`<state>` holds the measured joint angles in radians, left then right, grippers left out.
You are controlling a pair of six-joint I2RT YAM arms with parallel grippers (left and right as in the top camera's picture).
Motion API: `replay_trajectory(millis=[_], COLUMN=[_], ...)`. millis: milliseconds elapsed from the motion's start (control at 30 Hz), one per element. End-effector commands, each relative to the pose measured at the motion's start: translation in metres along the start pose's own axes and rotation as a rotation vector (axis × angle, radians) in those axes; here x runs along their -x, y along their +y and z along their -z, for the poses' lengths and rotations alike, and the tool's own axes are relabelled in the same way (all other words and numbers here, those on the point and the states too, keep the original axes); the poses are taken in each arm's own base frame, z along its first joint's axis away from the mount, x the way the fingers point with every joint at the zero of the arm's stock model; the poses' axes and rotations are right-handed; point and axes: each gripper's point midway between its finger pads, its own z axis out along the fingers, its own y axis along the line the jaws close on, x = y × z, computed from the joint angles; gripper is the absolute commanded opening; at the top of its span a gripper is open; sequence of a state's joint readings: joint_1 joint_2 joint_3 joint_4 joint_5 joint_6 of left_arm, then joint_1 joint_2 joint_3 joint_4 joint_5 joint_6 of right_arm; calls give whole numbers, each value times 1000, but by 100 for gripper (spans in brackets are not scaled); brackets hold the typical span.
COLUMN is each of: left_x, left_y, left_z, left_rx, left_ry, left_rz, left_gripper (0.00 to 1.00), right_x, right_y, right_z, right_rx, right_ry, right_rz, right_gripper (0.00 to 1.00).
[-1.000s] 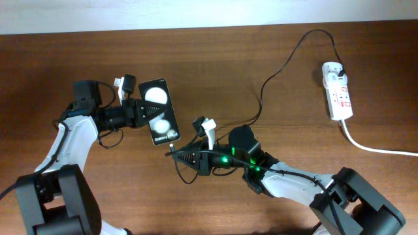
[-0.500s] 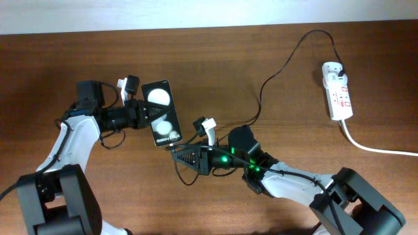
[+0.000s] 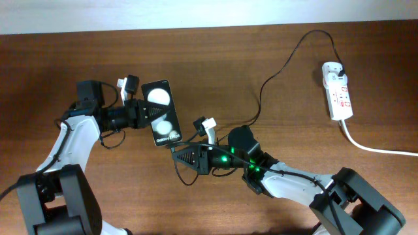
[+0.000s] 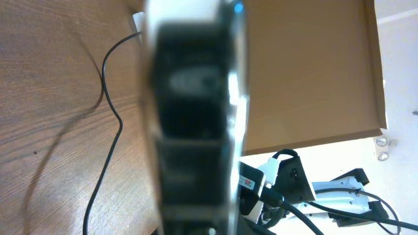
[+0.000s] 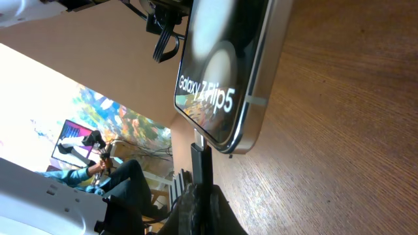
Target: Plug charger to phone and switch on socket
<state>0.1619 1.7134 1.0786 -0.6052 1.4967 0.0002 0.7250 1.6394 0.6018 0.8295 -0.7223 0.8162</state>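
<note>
Plainly legible on the phone (image 5: 219, 72) is white lettering, "Galaxy Z Flip5". The right wrist view shows it up close, just under a pale round blob on the glossy black face. The socket (image 3: 337, 91) carries small red marks, too small to read.

Around these, the brown wooden tabletop (image 3: 215, 52) holds the socket at its far right side. A thick white cord (image 3: 379, 149) trails from the socket's near end off the right edge. The charger (image 3: 282, 68) has its black plug (image 3: 340, 67) in the socket's far end. Its thin cable loops left across the wood, then bends toward the near side and the right arm, where green lights (image 3: 225, 157) glow. In the left wrist view the phone fills the middle as a dark blur and hides the left gripper's own fingers.

The left gripper (image 3: 147, 112) is clamped on the phone from its left side, holding it left of centre with the screen facing the overhead camera. The right gripper (image 3: 177, 156) sits just beside the phone's near end, pinched tight on the charger's connector tip (image 5: 200, 153). That tip stands against the phone's bottom edge; whether it is seated in the port cannot be told.
</note>
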Motion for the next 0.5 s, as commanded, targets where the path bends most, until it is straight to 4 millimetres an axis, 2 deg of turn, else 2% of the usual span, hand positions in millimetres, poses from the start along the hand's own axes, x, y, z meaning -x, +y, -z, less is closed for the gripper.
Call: replay_trajectory(millis=[0,467], left_x=[-1,-1], left_y=[-8,-8], left_z=[-2,-2], left_rx=[-55,-55], left_ry=[6,6], left_rz=[-13,-13], left_gripper=[0,0], right_x=[3,0], right_y=[-6,-5], right_z=[0,-2], right_rx=[-30,-32], right_ry=[-27,-25], right_rz=[-8,-5], right_gripper=[4,4])
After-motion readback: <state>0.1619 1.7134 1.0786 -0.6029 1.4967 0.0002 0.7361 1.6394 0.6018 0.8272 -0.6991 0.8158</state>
